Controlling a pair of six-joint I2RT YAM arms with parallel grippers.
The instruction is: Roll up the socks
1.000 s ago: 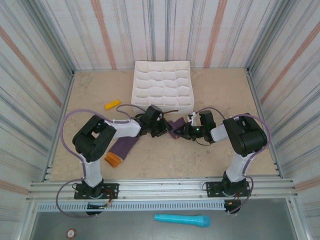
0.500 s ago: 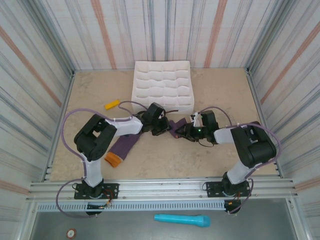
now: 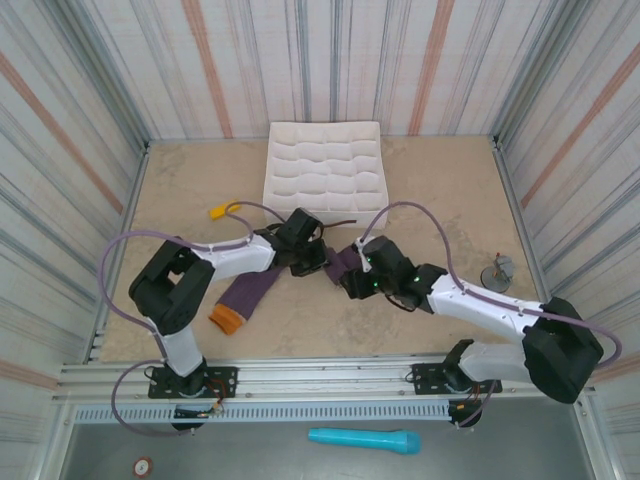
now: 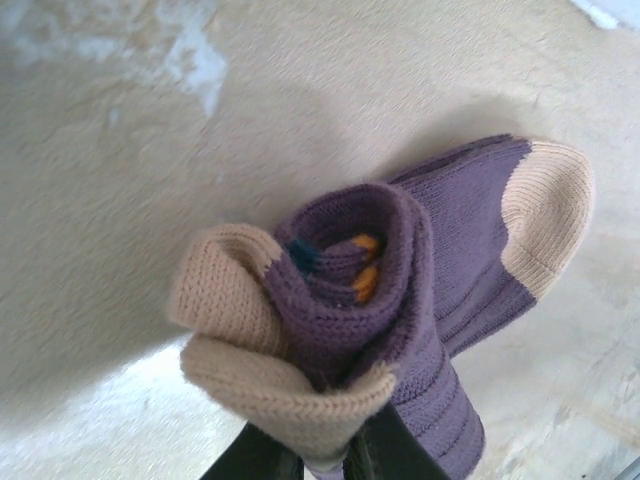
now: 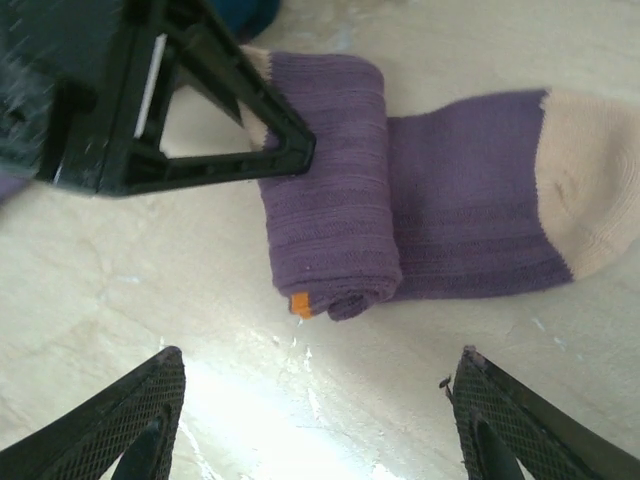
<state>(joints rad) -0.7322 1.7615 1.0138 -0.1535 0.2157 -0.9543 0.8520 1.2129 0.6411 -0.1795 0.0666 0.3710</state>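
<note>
Right fingers (image 5: 150, 420) opened; sock (image 5: 450, 200) points toe away from left fingers (image 4: 260, 462).

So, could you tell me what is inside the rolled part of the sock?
At the open end of the roll, orange cuff folds and a dark teal bit show in the centre. Purple layers cover everything deeper.
</note>
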